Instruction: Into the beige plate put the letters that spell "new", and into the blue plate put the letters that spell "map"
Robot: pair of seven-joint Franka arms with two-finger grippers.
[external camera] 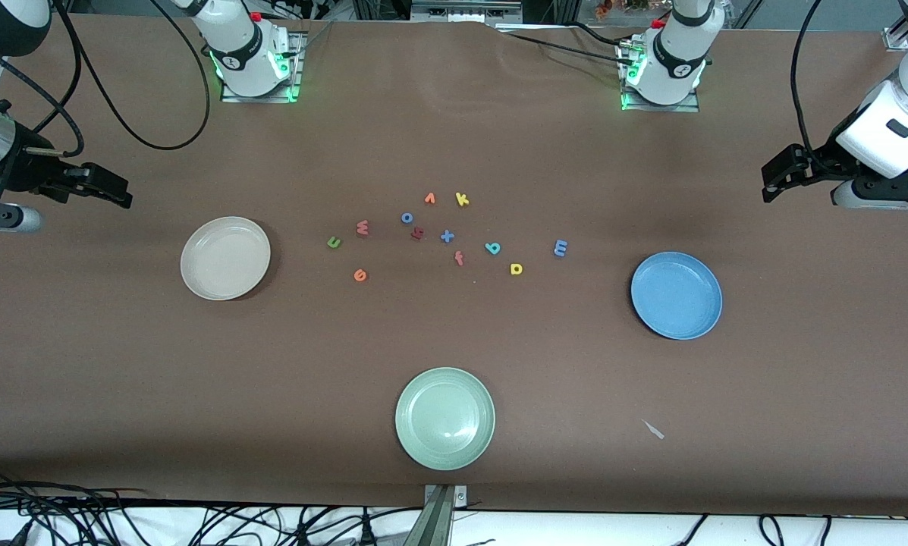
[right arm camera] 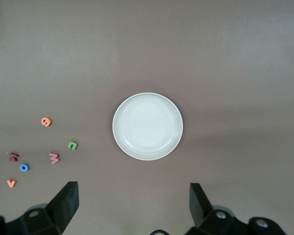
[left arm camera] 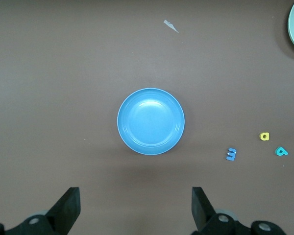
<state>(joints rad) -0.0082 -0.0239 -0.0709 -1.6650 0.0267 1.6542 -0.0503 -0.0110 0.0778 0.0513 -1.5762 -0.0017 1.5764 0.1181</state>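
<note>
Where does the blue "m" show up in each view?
Front view: blue "m", between the letter cluster and the blue plate.
Left wrist view: blue "m", beside the blue plate.
Right wrist view: not in it.
Shared landmark: the blue plate, in the front and left wrist views.

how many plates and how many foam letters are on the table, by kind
plates: 3 (beige plate, blue plate, pale green plate)
foam letters: 12
paper scrap: 1
total: 16
</note>
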